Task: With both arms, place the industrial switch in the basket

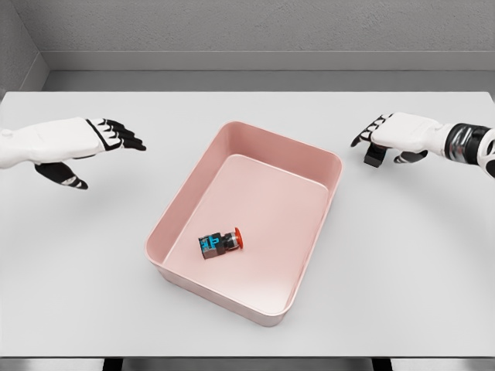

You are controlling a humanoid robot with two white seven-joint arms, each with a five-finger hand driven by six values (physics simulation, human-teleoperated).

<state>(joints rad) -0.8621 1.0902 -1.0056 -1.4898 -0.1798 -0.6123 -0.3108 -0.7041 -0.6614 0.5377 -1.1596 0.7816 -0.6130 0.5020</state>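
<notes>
Nearest the camera sits the basket (313,232), a pink rectangular tub with rounded corners, set at a slant on the white table (85,294) so that one corner points toward the lower right. Inside it, on the floor near the front left wall, lies the switch (220,243) on its side: a dark body with a blue label and a red button facing right. It touches neither wall as far as can be seen.

Left of the basket and well apart from it, the left robot hand (104,143) hovers above the table, its black fingers (124,135) spread and pointing right, thumb hanging below; it holds nothing. On the other side, the right robot hand (390,139) hangs near the basket's far right corner, fingers loosely apart and pointing left and down, also empty. A grey wall rises behind the table.
</notes>
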